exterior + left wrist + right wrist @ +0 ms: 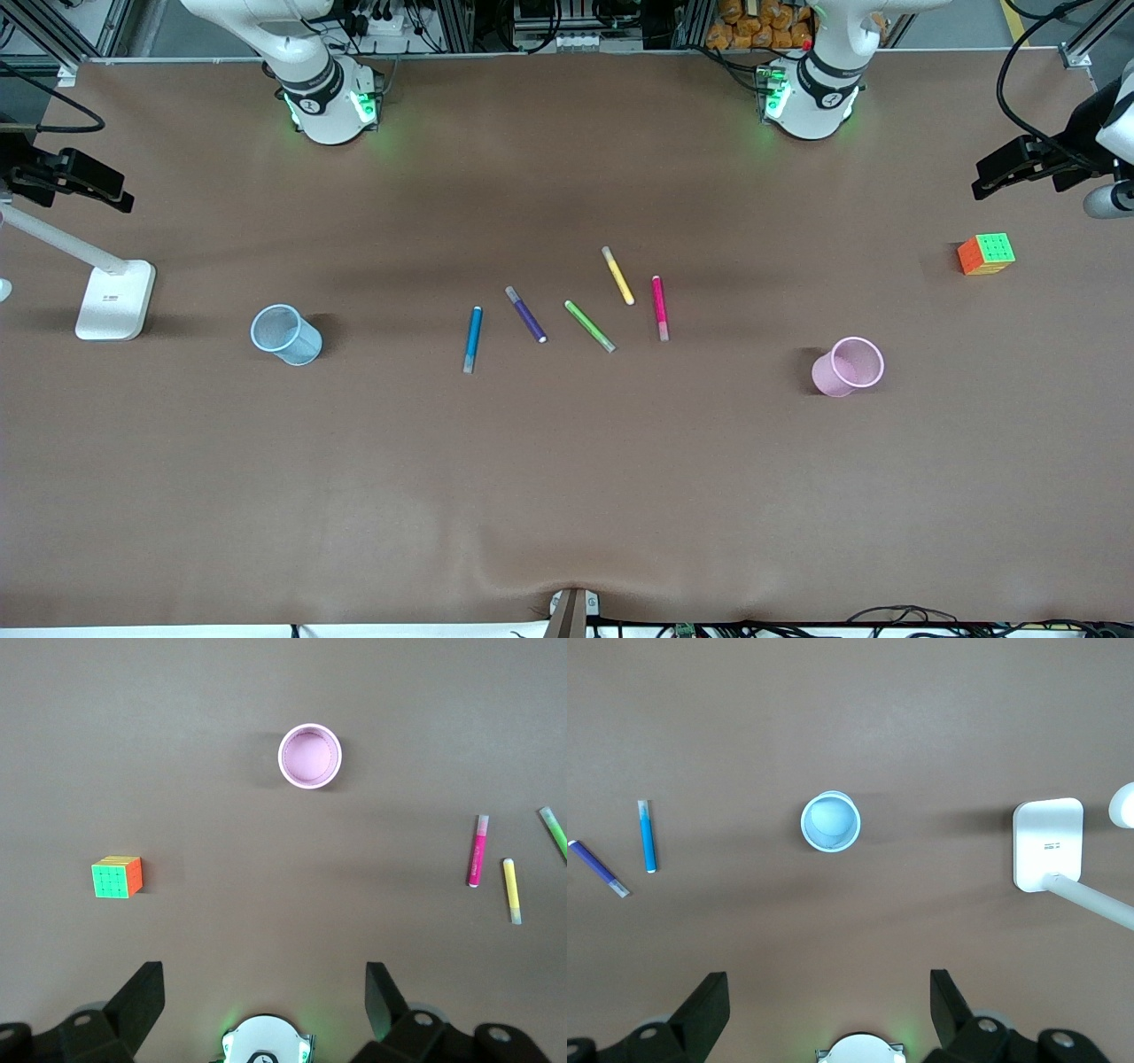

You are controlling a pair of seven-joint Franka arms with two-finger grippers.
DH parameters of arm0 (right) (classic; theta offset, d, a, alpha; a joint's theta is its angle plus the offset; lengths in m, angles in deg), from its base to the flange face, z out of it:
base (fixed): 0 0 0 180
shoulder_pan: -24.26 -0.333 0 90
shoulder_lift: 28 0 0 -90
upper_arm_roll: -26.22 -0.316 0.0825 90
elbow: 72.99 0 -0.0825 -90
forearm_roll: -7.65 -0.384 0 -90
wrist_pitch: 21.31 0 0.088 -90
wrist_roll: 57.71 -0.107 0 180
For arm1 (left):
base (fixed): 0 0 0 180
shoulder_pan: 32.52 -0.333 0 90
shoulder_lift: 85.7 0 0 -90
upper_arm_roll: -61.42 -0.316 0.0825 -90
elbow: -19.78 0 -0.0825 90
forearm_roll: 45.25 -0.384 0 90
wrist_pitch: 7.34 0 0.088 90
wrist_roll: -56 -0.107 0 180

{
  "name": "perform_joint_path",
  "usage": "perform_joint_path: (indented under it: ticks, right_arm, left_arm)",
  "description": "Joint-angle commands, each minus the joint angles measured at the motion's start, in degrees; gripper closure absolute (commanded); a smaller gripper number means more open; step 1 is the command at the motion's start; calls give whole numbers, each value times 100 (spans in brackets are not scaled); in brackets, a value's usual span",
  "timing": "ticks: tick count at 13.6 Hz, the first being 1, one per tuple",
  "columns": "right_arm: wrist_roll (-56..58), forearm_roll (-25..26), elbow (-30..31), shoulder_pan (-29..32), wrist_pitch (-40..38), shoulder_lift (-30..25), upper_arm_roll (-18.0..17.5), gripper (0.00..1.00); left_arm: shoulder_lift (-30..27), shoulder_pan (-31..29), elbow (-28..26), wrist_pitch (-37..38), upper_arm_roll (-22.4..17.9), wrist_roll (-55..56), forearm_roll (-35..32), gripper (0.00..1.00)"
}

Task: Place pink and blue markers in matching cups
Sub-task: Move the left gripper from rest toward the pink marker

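the pink marker (659,307) lies flat at the centre of the front view and the blue marker (472,338) lower and to its left, with the pink cup (849,366) at right and the blue cup (285,334) at left. both look light, stiff and smooth, apt to roll, so a pinch across mid-barrel seems best. the left hand (264,992) and right hand (828,997) hang open and empty high over the table (567,496).

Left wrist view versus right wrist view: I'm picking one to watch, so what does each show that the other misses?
Only the left wrist view: pink cup, pink marker, yellow marker, puzzle cube. Only the right wrist view: blue cup, blue marker, purple marker, white lamp base. Both show brown table and an open hand.
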Motion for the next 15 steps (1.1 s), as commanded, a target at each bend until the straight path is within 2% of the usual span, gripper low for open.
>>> perform_joint_path:
  ticks: [1,5,9,15]
  right_arm:
    - [-78,4,-23,53,-69,-53,-77,0]
    - [-78,4,-23,44,-60,-53,-85,0]
    - [-78,4,-23,44,-60,-53,-86,0]
    - [-78,4,-23,79,-77,-53,-68,0]
  left_arm:
    - [37,-28,112,28,14,15,43,0]
    - [221,7,164,28,14,6,16,0]
    - [503,51,129,36,40,23,445,0]
    - [1512,113,76,-234,471,216,658,0]
